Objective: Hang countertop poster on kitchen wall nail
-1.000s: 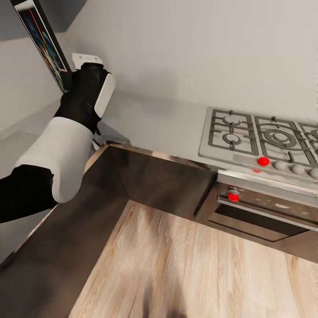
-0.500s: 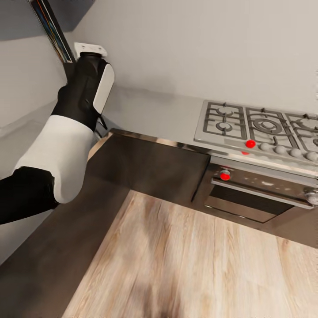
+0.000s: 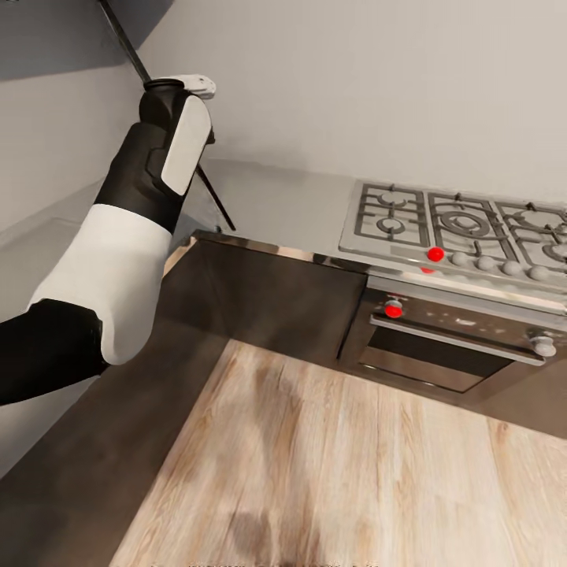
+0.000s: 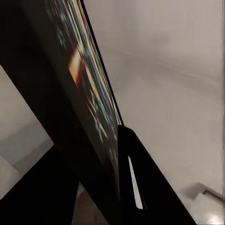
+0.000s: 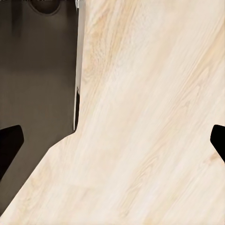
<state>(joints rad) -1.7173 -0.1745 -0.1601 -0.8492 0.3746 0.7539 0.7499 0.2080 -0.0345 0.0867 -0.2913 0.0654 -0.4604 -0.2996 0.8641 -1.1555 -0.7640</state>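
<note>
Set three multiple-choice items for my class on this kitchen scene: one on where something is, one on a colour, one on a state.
1. Where does the gas hob sit?
A. On the wooden floor
B. In the kitchen countertop, above the oven
C. On the wall

2. What colour is the knob at the hob's front left corner?
A. Red
B. Green
C. Blue

3. What is the state of the right hand?
A. Shut on a cup
B. Shut on the poster
C. Open, holding nothing

Answers:
1. B: the hob is inset in the grey kitchen countertop, with the oven right beneath it.
2. A: that knob is bright red, beside grey ones.
3. C: in the right wrist view its fingertips stand far apart over the wooden floor; the poster is clamped in the left hand.
</note>
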